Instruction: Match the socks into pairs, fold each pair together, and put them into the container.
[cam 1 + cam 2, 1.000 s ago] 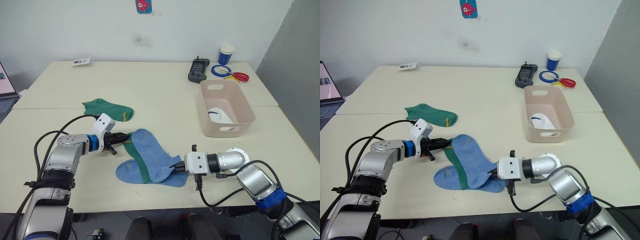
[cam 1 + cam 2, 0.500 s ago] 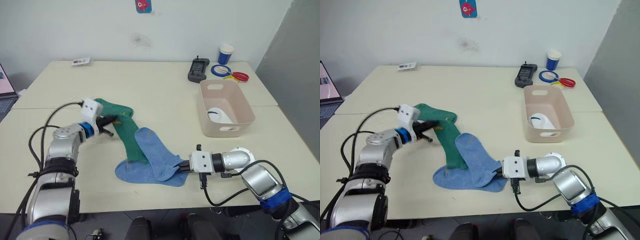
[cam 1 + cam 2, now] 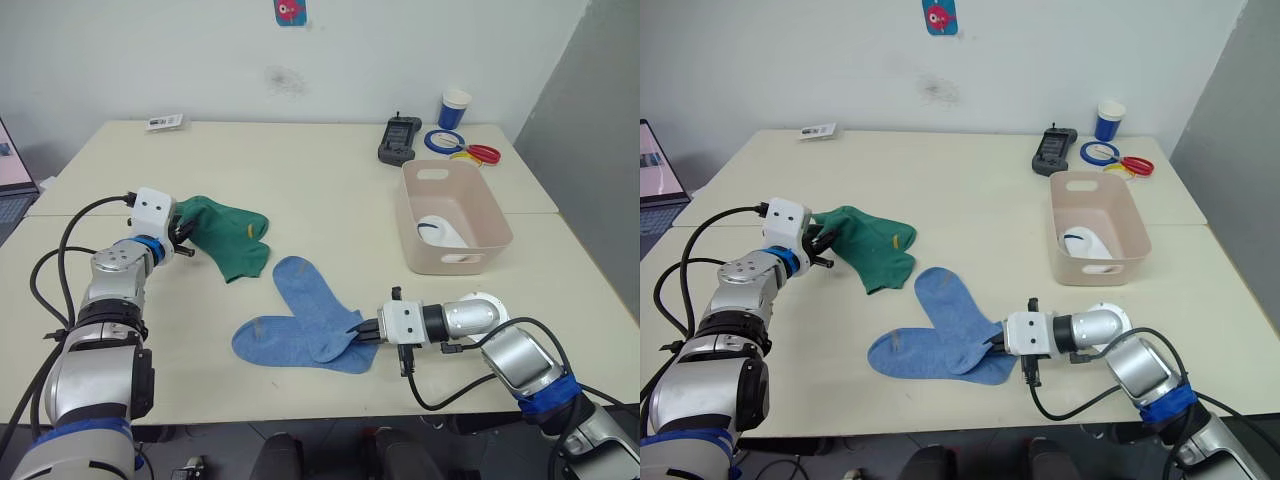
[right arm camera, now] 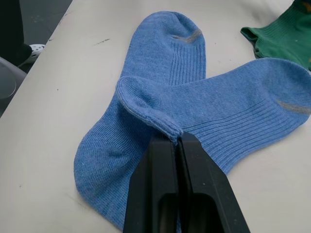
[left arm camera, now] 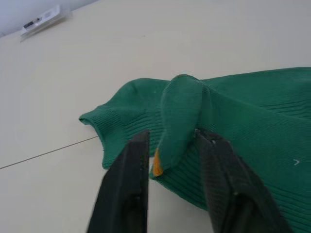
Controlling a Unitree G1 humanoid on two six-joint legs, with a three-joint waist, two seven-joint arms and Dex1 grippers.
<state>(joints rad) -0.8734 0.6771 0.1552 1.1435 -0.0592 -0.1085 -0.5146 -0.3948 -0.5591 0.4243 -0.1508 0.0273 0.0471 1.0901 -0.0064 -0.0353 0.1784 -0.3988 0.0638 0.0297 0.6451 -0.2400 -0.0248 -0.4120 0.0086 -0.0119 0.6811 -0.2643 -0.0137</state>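
Green socks [image 3: 232, 235]: two, soft, ribbed; left gripper [image 5: 170, 165] pinches neither.
Blue socks [image 3: 305, 325]: two, crossed; right gripper [image 4: 176, 141] pinches one.

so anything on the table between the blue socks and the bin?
Nothing visible. The right gripper is shut on the light blue socks, and only bare tabletop lies between them and the container. The green socks lie off to the left.
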